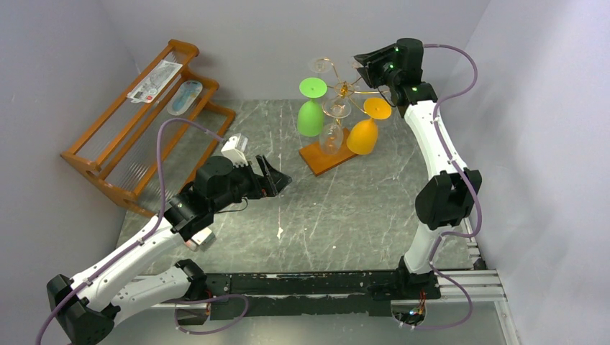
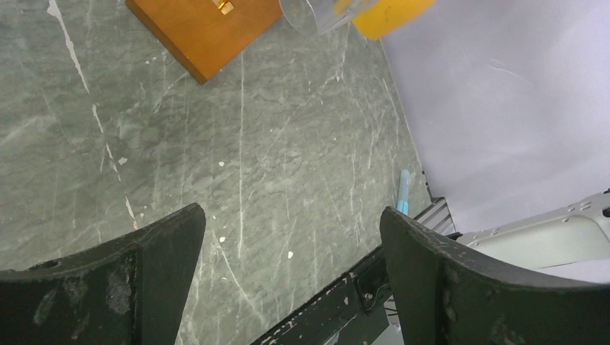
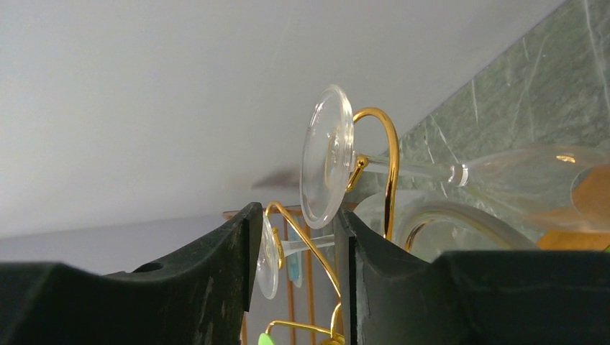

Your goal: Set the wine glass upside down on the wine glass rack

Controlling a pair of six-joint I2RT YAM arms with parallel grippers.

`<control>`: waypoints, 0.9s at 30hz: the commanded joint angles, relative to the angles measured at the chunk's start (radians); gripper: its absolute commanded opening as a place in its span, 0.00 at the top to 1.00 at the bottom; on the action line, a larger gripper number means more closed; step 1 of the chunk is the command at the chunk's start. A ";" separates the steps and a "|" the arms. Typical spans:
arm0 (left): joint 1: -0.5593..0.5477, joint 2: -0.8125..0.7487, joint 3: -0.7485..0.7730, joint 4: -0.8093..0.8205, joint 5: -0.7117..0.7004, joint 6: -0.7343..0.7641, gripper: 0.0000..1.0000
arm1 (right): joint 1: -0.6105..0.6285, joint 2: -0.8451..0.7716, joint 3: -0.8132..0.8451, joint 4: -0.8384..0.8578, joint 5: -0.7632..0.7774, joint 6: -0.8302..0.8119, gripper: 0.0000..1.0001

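Right gripper [image 3: 296, 215], jaws slightly parted and empty, sits beside the hung glass [image 3: 327, 165]; withdrawing carelessly could knock it off the rack [image 3: 392, 165]. Left gripper [image 2: 291, 215] wide open.

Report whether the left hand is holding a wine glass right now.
No: the left hand is wide open, and only the table shows between its fingers in the left wrist view.

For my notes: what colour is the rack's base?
Orange-brown; the base shows best in the left wrist view.
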 commanded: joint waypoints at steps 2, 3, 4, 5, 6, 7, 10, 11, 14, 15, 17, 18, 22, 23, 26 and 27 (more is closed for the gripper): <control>0.006 -0.008 0.024 -0.012 -0.023 0.003 0.05 | -0.005 -0.047 -0.053 -0.031 0.005 0.015 0.52; 0.005 -0.009 0.026 -0.015 -0.029 0.005 0.05 | -0.004 -0.065 -0.073 -0.017 0.006 0.021 0.51; 0.005 -0.010 0.026 -0.020 -0.037 0.007 0.05 | -0.004 -0.075 -0.084 -0.017 0.009 0.027 0.49; 0.005 -0.015 0.026 -0.023 -0.044 0.008 0.05 | -0.004 -0.083 -0.090 -0.018 0.008 0.033 0.48; 0.005 -0.017 0.027 -0.024 -0.048 0.009 0.05 | -0.004 -0.089 -0.097 -0.014 0.002 0.035 0.48; 0.006 -0.019 0.026 -0.021 -0.049 0.010 0.05 | -0.005 -0.093 -0.100 -0.012 0.001 0.035 0.47; 0.005 -0.019 0.027 -0.018 -0.049 0.012 0.05 | -0.005 -0.092 -0.098 -0.013 -0.009 0.036 0.46; 0.005 -0.016 0.028 -0.018 -0.047 0.013 0.05 | -0.004 -0.092 -0.100 -0.012 -0.014 0.038 0.46; 0.005 -0.014 0.028 -0.023 -0.045 0.013 0.05 | -0.004 -0.104 -0.113 0.016 -0.028 0.036 0.47; 0.005 -0.015 0.029 -0.024 -0.046 0.013 0.05 | -0.004 -0.108 -0.119 0.031 -0.037 0.035 0.47; 0.006 -0.020 0.030 -0.026 -0.048 0.014 0.05 | -0.005 -0.119 -0.123 0.044 -0.041 0.025 0.47; 0.005 -0.023 0.031 -0.028 -0.049 0.014 0.05 | -0.006 -0.130 -0.127 0.054 -0.044 0.019 0.47; 0.005 -0.029 0.035 -0.029 -0.053 0.017 0.05 | -0.013 -0.168 -0.148 0.114 -0.061 -0.009 0.48; 0.006 -0.030 0.036 -0.031 -0.053 0.018 0.05 | -0.019 -0.177 -0.151 0.127 -0.073 -0.012 0.48; 0.005 -0.030 0.042 -0.035 -0.051 0.026 0.05 | -0.035 -0.199 -0.156 0.164 -0.119 -0.029 0.48; 0.006 -0.031 0.045 -0.039 -0.052 0.028 0.05 | -0.040 -0.211 -0.161 0.175 -0.126 -0.036 0.48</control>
